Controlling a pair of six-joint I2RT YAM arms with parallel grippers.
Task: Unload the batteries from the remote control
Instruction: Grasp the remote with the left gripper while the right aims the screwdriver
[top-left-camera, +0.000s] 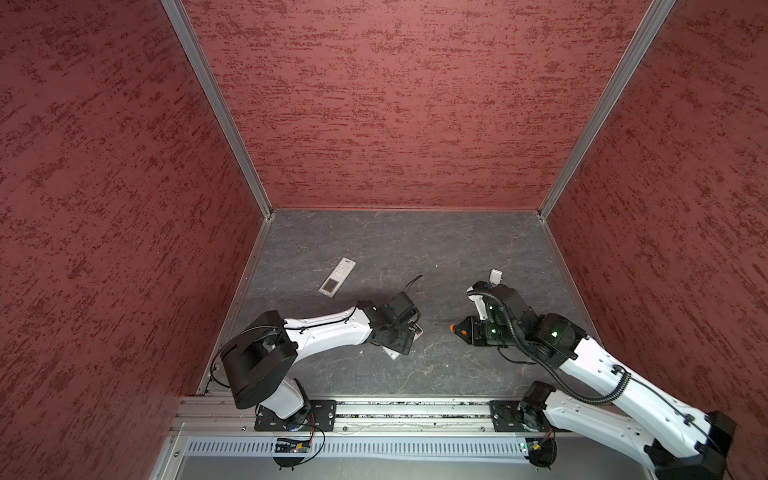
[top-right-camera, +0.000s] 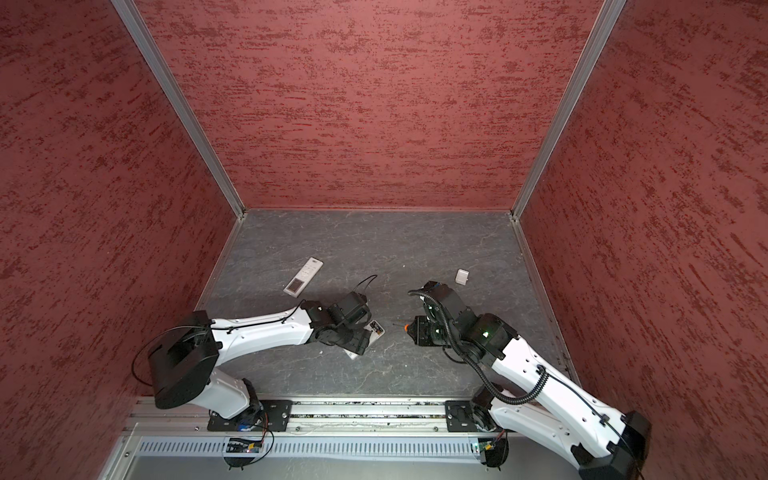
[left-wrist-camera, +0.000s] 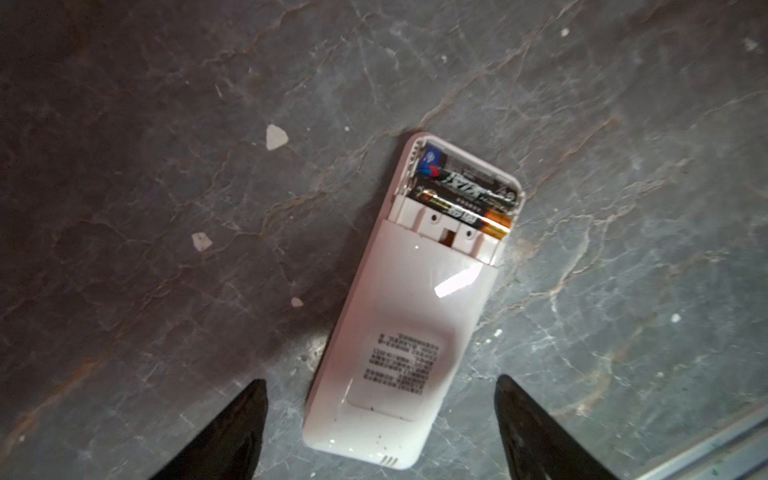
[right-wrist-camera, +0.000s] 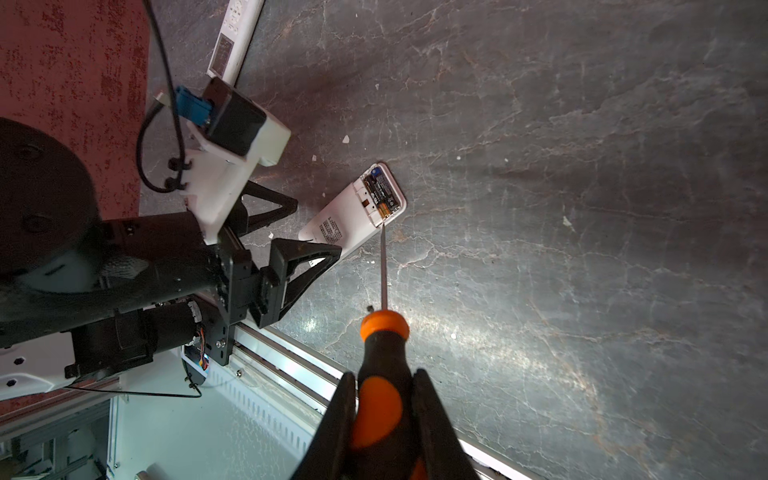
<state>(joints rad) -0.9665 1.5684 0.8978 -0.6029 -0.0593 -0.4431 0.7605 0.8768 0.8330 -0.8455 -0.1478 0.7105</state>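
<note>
**Compartment.** The remote control (left-wrist-camera: 407, 316) lies back-up on the table (left-wrist-camera: 166, 166). Its battery compartment (left-wrist-camera: 419, 218) is uncovered. Two batteries (left-wrist-camera: 465, 195) sit inside, side by side, across the width of the remote.

**Position relative to the jaws.** The left gripper (left-wrist-camera: 380, 384) is spread wide and holds nothing. One finger stands on each side of the remote's label end, clear of the casing. The batteries are at the opposite end, well away from those fingers. The right gripper (right-wrist-camera: 384, 415) is clamped on the handle of the screwdriver (right-wrist-camera: 382, 357). The blade tip is in the air to the right of the remote, still short of it.

**Appearance.** Both cells are black with white lettering. One has a blue-and-red mark at one end and the other a coppery-gold end.

**Other items.** A second remote (top-left-camera: 337, 276) lies face-up farther back. A white cover (top-right-camera: 462, 276) lies beyond the right arm.
</note>
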